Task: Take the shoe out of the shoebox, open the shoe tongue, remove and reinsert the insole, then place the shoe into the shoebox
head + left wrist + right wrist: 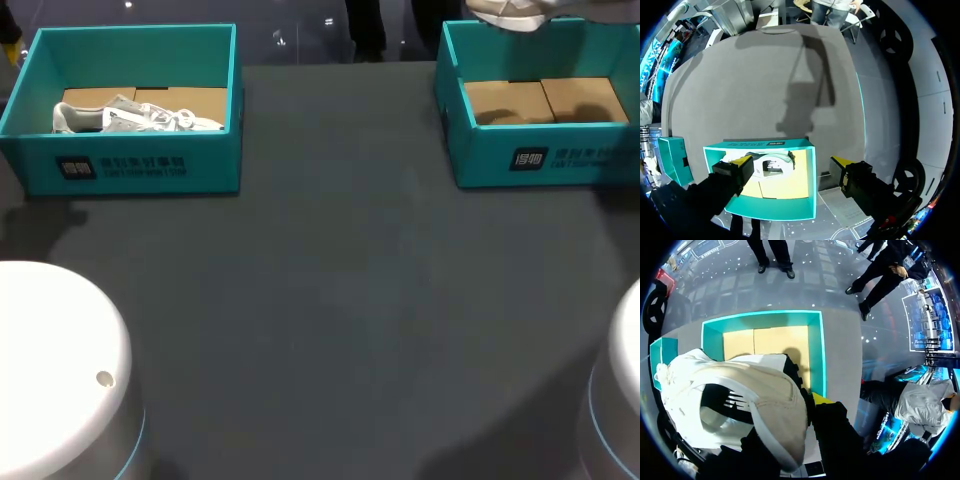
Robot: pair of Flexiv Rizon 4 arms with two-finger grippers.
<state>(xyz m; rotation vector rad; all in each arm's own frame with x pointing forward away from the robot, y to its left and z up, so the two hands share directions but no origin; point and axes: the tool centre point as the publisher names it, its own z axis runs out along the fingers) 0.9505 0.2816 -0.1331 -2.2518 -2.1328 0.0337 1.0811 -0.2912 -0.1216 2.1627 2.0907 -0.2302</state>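
Note:
Two teal shoeboxes stand at the table's back. The left shoebox (130,165) holds a white shoe (135,118) lying on its side. High above that box (762,200) hangs my left gripper (791,162), open, with the shoe (771,167) far below between its fingers. My right gripper (804,405) is shut on the heel collar of a second white shoe (740,400), one yellow fingertip (820,399) outside, the other hidden inside. This shoe (510,12) hangs above the right shoebox (540,155), whose cardboard floor (765,340) is bare.
The white rounded bases of my arms rise at the table's front left (50,370) and front right (625,400). Dark grey tabletop (340,300) stretches between the boxes and the bases.

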